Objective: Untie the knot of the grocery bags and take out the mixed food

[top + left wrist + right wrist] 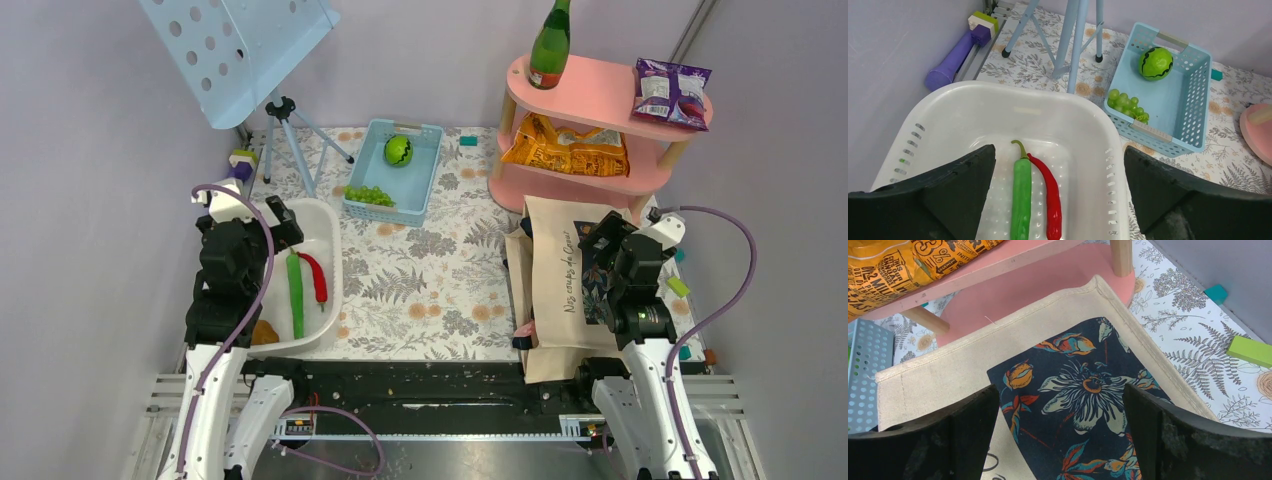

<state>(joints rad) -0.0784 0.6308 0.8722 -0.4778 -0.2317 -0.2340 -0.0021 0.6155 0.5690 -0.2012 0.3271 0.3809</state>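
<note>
The beige canvas tote (556,285) with dark script and a flowered navy panel (1083,390) lies flat on the patterned cloth at the right. A scrap of pink plastic bag (522,330) peeks out at its near left edge. The mixed food is hidden. My right gripper (606,236) (1060,386) hovers open over the tote's flowered panel, holding nothing. Far to the left, my left gripper (284,224) (1059,147) hangs open and empty above a white tub.
The white tub (330,225) (998,95) holds a green chilli (1021,200) and a red chilli (1052,200). A blue basket (428,190) holds a small melon and grapes. A pink shelf (590,95) carries a green bottle, purple packet and orange packets (565,150). A tripod stand (285,125) stands behind.
</note>
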